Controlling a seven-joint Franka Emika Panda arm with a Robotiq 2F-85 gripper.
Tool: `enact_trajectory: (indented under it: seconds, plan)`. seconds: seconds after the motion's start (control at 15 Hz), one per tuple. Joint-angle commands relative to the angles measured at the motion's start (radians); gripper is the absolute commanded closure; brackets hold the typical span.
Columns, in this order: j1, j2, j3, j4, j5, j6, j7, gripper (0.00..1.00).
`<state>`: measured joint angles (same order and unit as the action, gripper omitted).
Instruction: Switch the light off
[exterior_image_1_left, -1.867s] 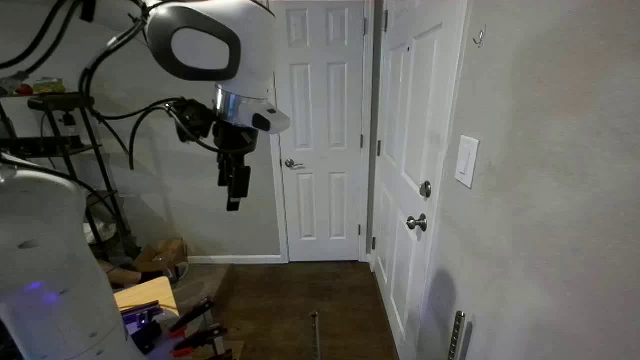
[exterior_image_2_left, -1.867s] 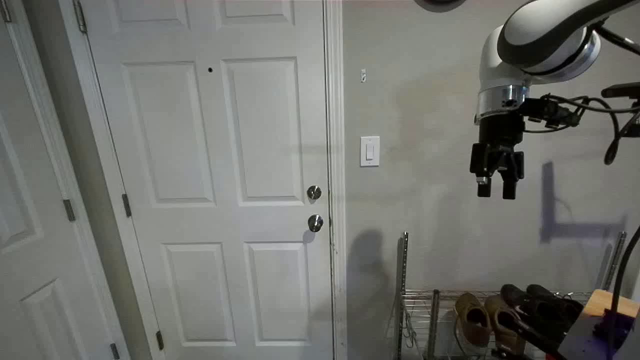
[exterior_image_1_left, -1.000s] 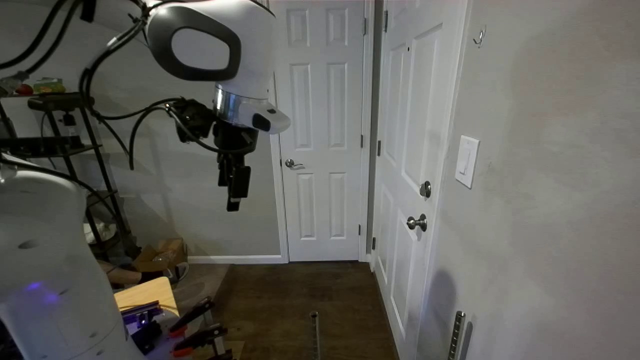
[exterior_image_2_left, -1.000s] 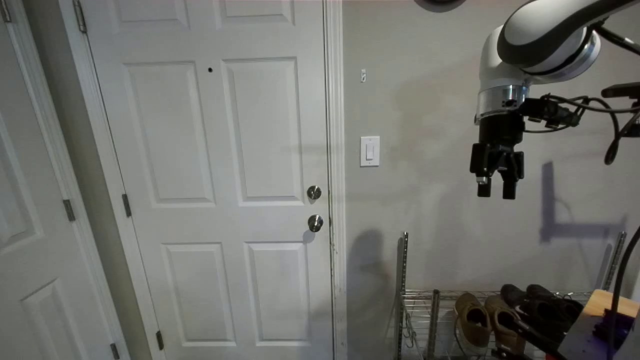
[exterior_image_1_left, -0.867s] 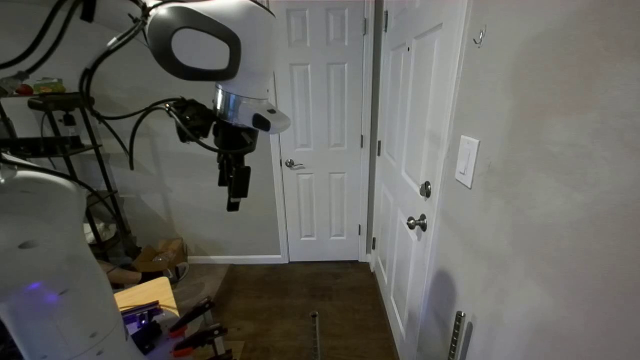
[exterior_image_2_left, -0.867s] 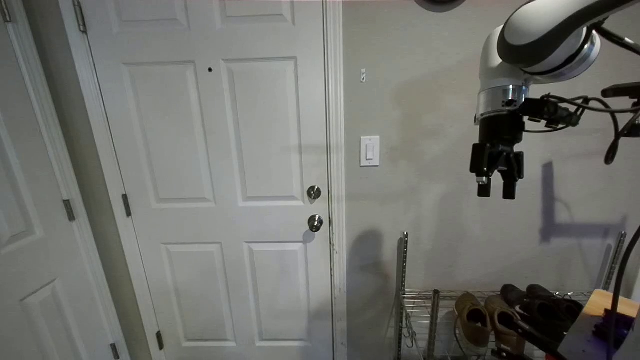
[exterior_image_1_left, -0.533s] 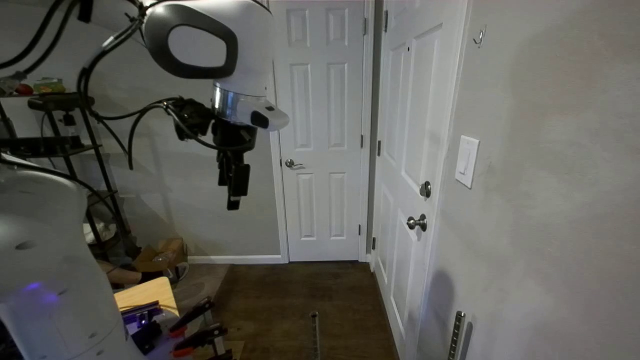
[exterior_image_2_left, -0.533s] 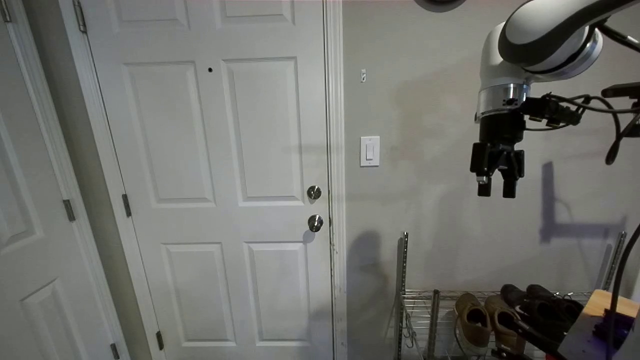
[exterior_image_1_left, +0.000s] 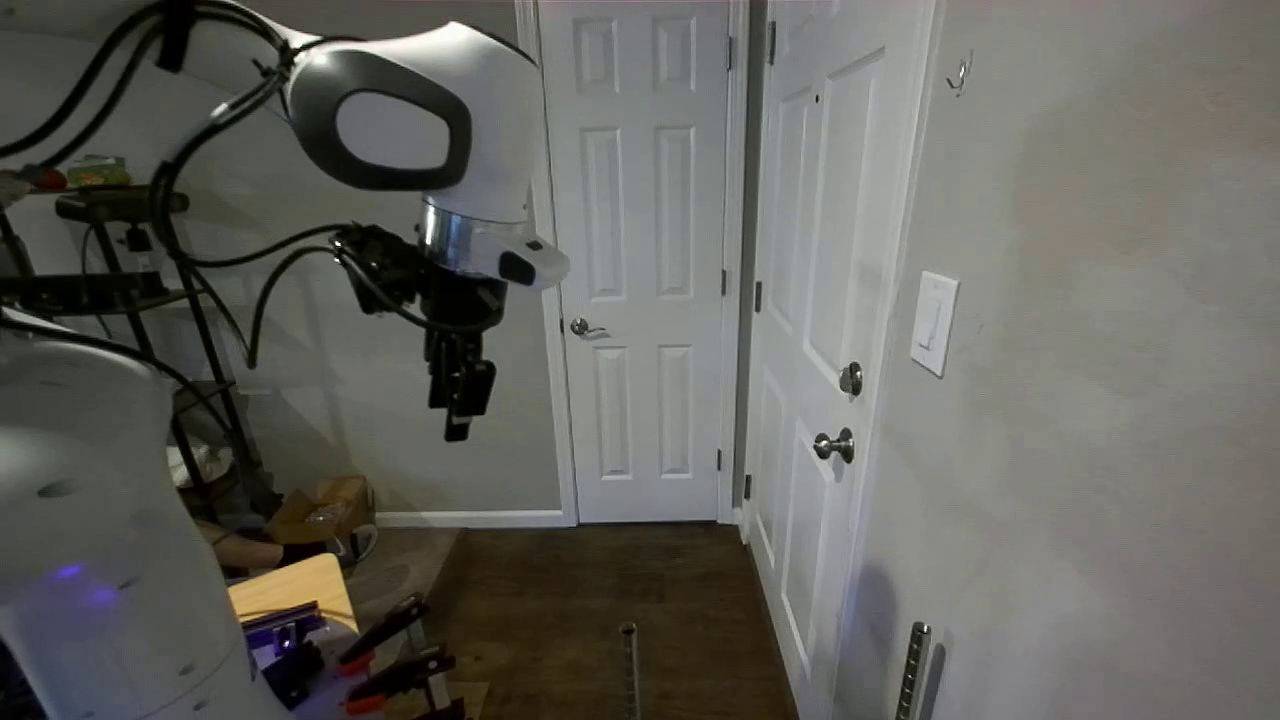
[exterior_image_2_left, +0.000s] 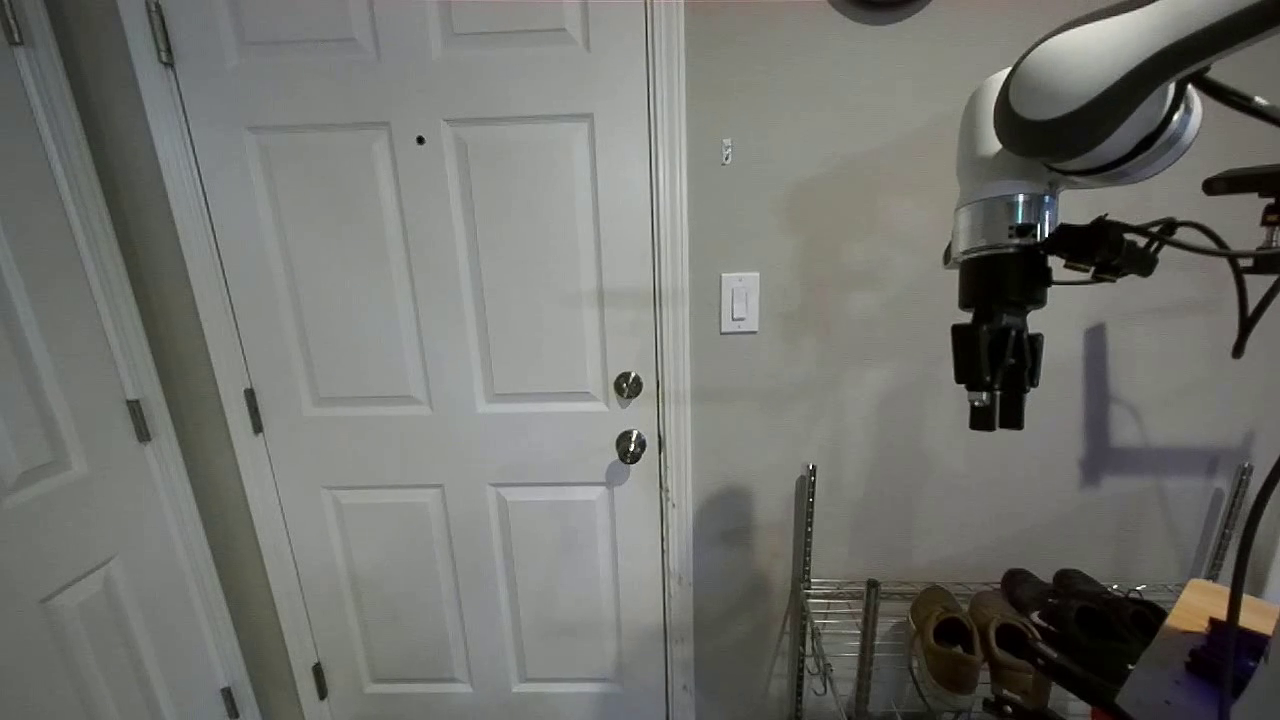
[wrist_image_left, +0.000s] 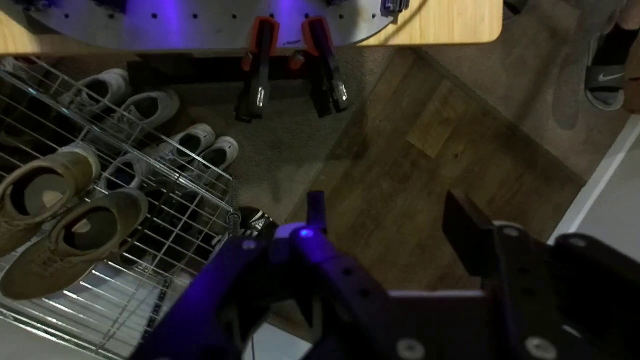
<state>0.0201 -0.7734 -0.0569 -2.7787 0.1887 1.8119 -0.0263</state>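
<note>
The light's switch is a white upright wall plate with a rocker; it shows in both exterior views (exterior_image_1_left: 935, 323) (exterior_image_2_left: 740, 303), on the grey wall beside the white door's frame. No lamp is in view. My gripper (exterior_image_2_left: 997, 412) points down, well away from the switch, with its tips lower than the plate in that exterior view. It also shows in an exterior view (exterior_image_1_left: 458, 428) far to the left of the switch. In the wrist view the fingers (wrist_image_left: 382, 202) stand apart with nothing between them; in an exterior view their tips look close together. The switch is out of the wrist view.
A white door (exterior_image_2_left: 540, 440) with a round knob (exterior_image_2_left: 631, 447) and deadbolt (exterior_image_2_left: 628, 385) stands beside the switch. A wire rack (exterior_image_2_left: 840, 600) with upright posts holds shoes (exterior_image_2_left: 945, 640) below the gripper. Clamps (exterior_image_1_left: 400, 675) and a wooden board (exterior_image_1_left: 300, 590) sit by the robot base.
The arm stays still at first, then lowers over the last half second and draws slightly back. The fingers come closer together in an exterior view. The switch looks the same.
</note>
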Motion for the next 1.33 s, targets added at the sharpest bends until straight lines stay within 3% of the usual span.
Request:
enact_trajectory:
  seconds: [0.0,0.27,0.47,0.87,1.27]
  plan:
    - [0.009,0.165,-0.004,0.035,-0.003,0.207,-0.093,0.66]
    - [0.009,0.323,-0.034,0.104,0.017,0.391,-0.125,0.92]
    - [0.013,0.418,-0.056,0.169,0.036,0.447,-0.149,0.98]
    - [0.022,0.571,-0.036,0.299,0.057,0.566,-0.152,0.95]
    - [0.015,0.654,0.01,0.318,-0.011,0.853,-0.119,0.97]
